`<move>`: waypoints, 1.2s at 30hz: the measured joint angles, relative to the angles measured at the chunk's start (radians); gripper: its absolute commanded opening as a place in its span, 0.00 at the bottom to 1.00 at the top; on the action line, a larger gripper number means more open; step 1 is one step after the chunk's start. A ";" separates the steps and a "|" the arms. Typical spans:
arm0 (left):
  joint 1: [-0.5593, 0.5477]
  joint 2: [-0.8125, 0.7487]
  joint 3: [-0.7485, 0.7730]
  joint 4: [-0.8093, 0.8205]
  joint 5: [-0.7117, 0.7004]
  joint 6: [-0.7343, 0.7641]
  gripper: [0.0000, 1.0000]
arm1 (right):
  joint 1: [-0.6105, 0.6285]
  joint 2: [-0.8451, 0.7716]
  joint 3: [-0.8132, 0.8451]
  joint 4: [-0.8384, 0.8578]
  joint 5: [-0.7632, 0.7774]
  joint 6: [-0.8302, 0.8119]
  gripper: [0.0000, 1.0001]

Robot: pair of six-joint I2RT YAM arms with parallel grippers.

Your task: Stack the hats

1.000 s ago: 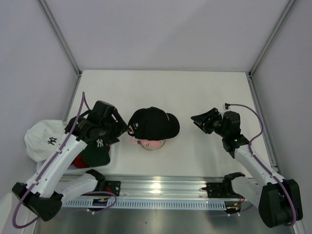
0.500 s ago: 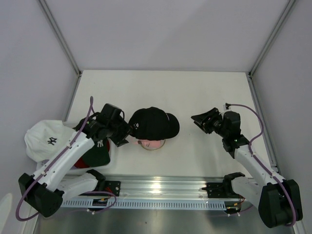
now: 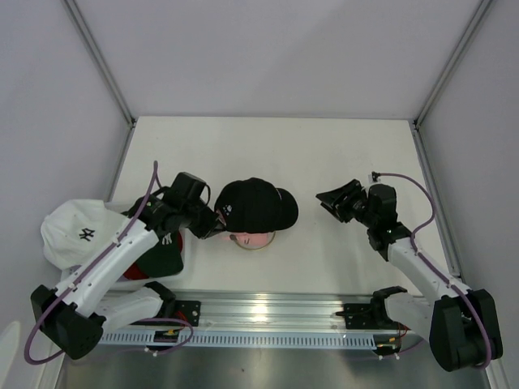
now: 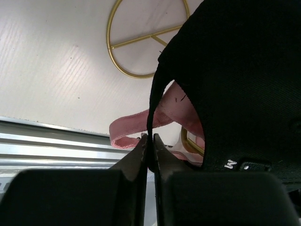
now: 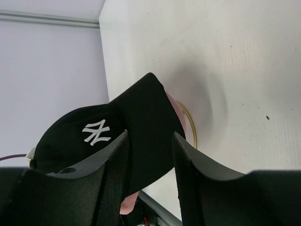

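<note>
A black hat [image 3: 255, 203] with a white NY logo [image 5: 96, 132] sits on top of a pink hat [image 3: 253, 238] at the table's middle. My left gripper [image 3: 214, 224] is shut on the thin rear edge of the black hat [image 4: 235, 84]; the pink hat's strap [image 4: 131, 128] hangs just beyond the jaws. My right gripper [image 3: 326, 199] stands open a little to the right of the brim [image 5: 150, 113], holding nothing. A white hat [image 3: 77, 231], a dark green hat [image 3: 165, 256] and a red hat [image 3: 132, 267] lie piled at the left.
A gold wire-ring stand [image 4: 141, 42] lies under the two stacked hats, its ring [image 5: 191, 125] showing beside the brim. Metal frame posts [image 3: 101, 61] rise at the table's back corners, and a metal rail [image 3: 268, 312] runs along the near edge.
My left gripper moved slightly right and down to the black hat's rear edge and closed on it. The right arm hardly moved.
</note>
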 measured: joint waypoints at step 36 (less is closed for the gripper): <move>-0.074 0.072 -0.066 -0.115 0.095 0.148 0.01 | 0.274 0.093 -0.023 0.071 0.096 0.187 0.63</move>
